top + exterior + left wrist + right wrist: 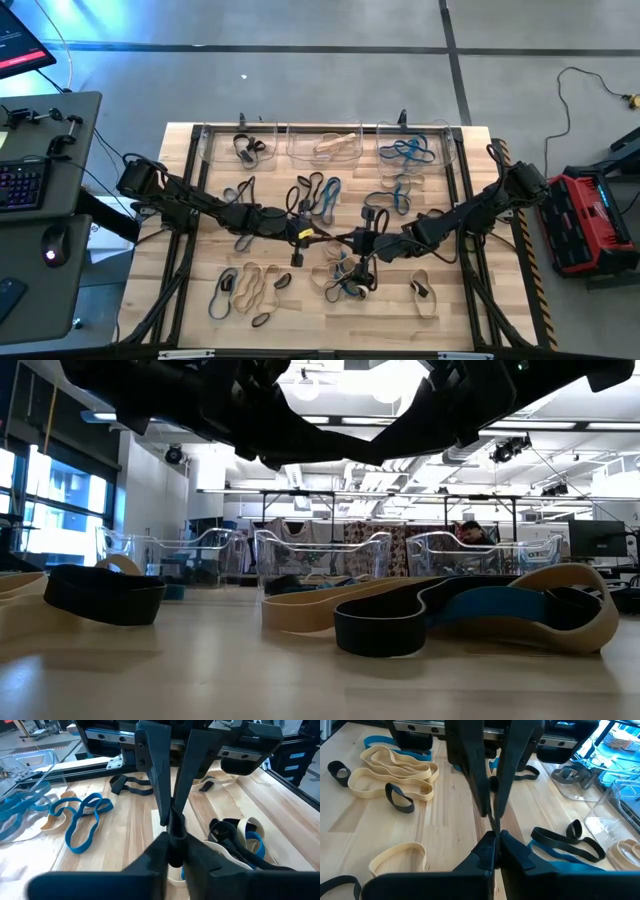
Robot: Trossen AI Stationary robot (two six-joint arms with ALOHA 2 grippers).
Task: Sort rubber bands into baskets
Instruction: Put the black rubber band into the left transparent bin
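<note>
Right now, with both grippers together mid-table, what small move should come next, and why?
Probably lift the left gripper and carry it to the clear plastic basket already holding black bands: its jaws look pinched on something dark, likely a black rubber band. The right gripper, jaws shut, sits close beside it.

overhead, table-level, two close wrist views
</note>
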